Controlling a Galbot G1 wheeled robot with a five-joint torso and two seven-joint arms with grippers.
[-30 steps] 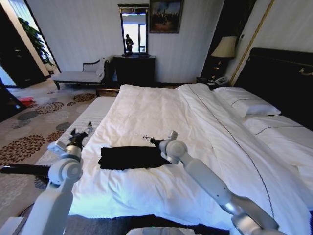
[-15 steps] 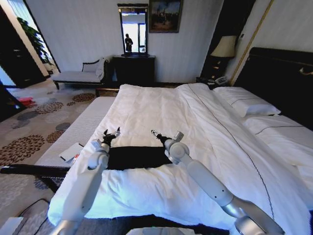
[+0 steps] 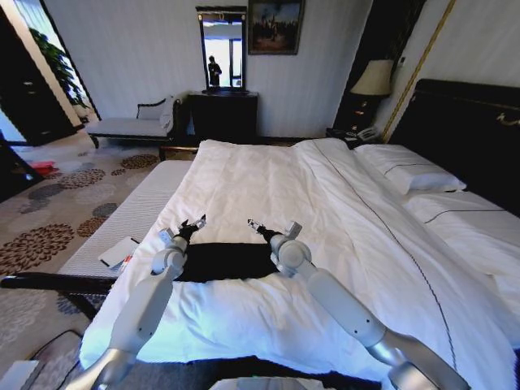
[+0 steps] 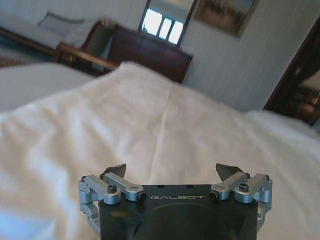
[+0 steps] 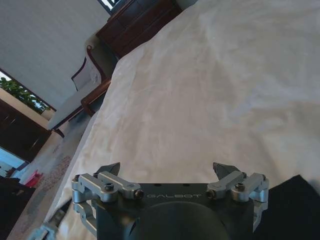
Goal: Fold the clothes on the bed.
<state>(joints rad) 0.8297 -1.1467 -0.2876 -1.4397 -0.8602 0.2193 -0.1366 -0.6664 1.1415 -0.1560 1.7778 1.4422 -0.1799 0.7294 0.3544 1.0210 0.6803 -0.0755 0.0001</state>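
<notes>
Grippers, left (image 3: 192,226) and right (image 3: 262,229), fingers spread wide above the T-shirt (image 3: 227,262), should descend level onto matching edges.

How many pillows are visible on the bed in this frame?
2, both by the dark headboard at the bed's right side: the farther pillow and the nearer pillow beside it. More may lie beyond the picture's edge.

A hotel-style bedroom: a large bed (image 3: 268,175) with white pillows (image 3: 410,175), a lamp (image 3: 373,79) beside its headboard, a mirror (image 3: 222,47) and patterned carpet (image 3: 49,219) beyond its foot.
</notes>
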